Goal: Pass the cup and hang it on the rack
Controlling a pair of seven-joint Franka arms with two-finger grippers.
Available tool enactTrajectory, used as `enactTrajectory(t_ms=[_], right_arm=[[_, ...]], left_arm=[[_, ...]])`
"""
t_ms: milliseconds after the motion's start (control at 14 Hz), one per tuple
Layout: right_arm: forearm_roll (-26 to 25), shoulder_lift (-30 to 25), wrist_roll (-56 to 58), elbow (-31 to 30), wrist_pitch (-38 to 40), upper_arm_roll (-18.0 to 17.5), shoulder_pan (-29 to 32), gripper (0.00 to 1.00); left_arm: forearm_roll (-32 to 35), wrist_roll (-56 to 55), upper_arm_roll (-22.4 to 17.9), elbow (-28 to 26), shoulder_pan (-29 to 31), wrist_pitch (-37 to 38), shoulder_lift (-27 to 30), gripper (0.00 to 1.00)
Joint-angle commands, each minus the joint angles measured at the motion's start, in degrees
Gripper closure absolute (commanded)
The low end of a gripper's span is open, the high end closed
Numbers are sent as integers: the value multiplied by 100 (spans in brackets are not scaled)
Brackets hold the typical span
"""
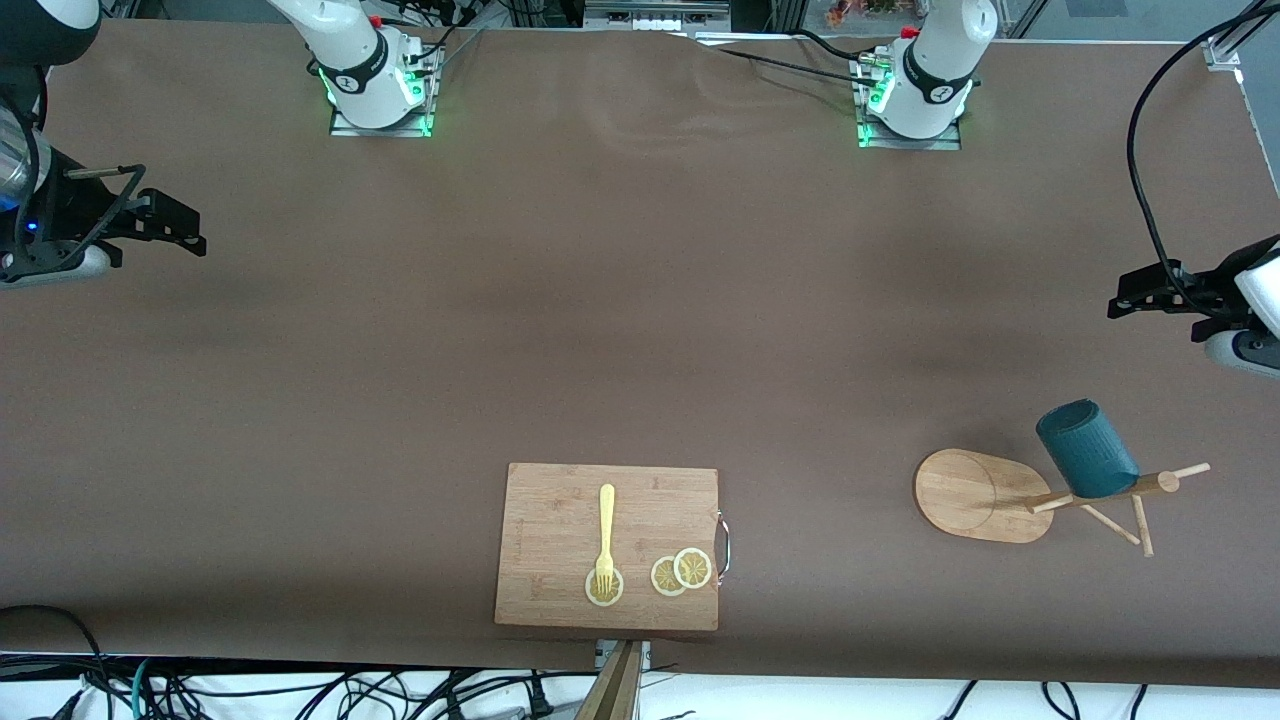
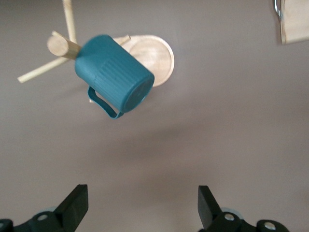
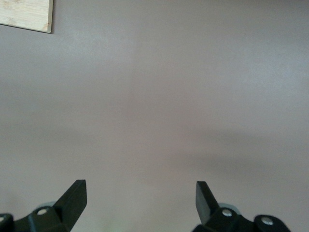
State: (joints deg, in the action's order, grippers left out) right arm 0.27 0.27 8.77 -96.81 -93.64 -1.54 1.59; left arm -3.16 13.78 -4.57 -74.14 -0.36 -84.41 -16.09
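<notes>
The dark teal ribbed cup [image 1: 1085,450] hangs on a peg of the light wooden rack [image 1: 970,495], which stands toward the left arm's end of the table, near the front camera. In the left wrist view the cup [image 2: 113,79] shows its base and handle, with the rack's oval foot [image 2: 157,58] under it. My left gripper [image 1: 1120,300] is open and holds nothing, away from the cup, over bare table at that end; its jaws [image 2: 142,203] stand wide. My right gripper [image 1: 190,230] is open and holds nothing over the table's other end, its jaws [image 3: 141,200] wide over bare cloth.
A rectangular wooden cutting board [image 1: 607,545] lies at the table's front edge in the middle. On it are a yellow fork [image 1: 606,535] and lemon slices [image 1: 682,572]. A board corner shows in each wrist view [image 3: 26,14] [image 2: 294,21]. Cables hang past the front edge.
</notes>
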Motion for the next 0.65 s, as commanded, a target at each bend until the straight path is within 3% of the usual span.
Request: enactTrajectory(t_ms=[0,143,573], right_arm=[[-36,-62,-24,-58,-5,-92,87,0],[-36,-62,-24,-58,-14,-92,87,0],[-36,-62,-24,-58,-14,-92,87,0]], left_arm=[[97,-1041,219,189,-61,388,228,0],[105,-1621,246,119,-78,591,414,0],[149,-1703,282,189,-252,768,300,0]])
